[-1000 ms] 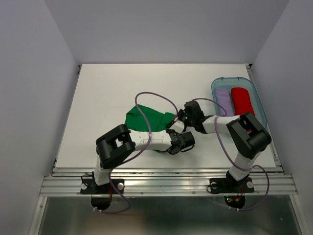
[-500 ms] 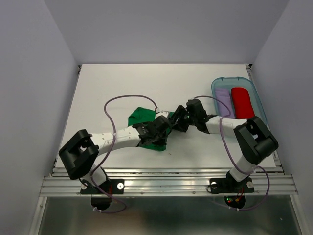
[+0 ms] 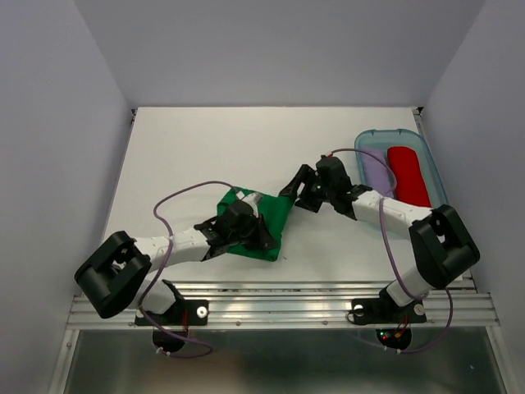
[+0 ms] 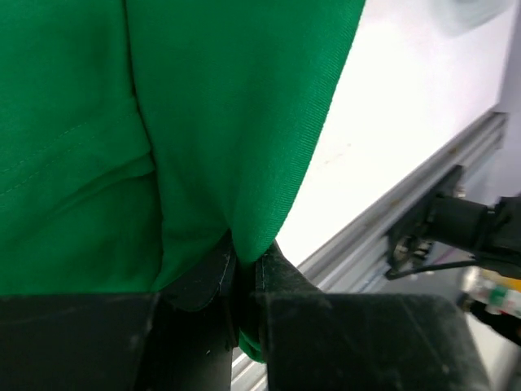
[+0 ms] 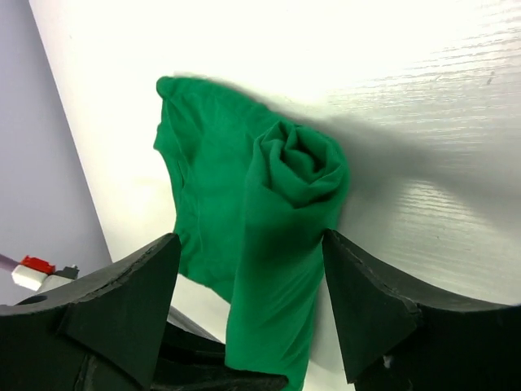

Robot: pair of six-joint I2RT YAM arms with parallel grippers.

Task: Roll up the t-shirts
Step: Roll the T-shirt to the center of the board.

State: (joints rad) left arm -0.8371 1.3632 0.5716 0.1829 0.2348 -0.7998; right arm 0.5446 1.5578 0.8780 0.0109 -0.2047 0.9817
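The table (image 3: 189, 156) is lying open behind and left of the green t-shirt (image 3: 277, 217); the left arm (image 3: 176, 244) and right arm (image 3: 385, 212) are crossing the near middle, and the bin (image 3: 390, 130) is blocking the far right corner

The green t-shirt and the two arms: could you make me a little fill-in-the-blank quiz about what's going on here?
1. The left tool is ____ on a fold of the green t-shirt.
2. The right tool is ____, gripping nothing.
3. The bin holds ____ t-shirts: the red t-shirt and the lilac t-shirt.

Missing words: shut; open; two.
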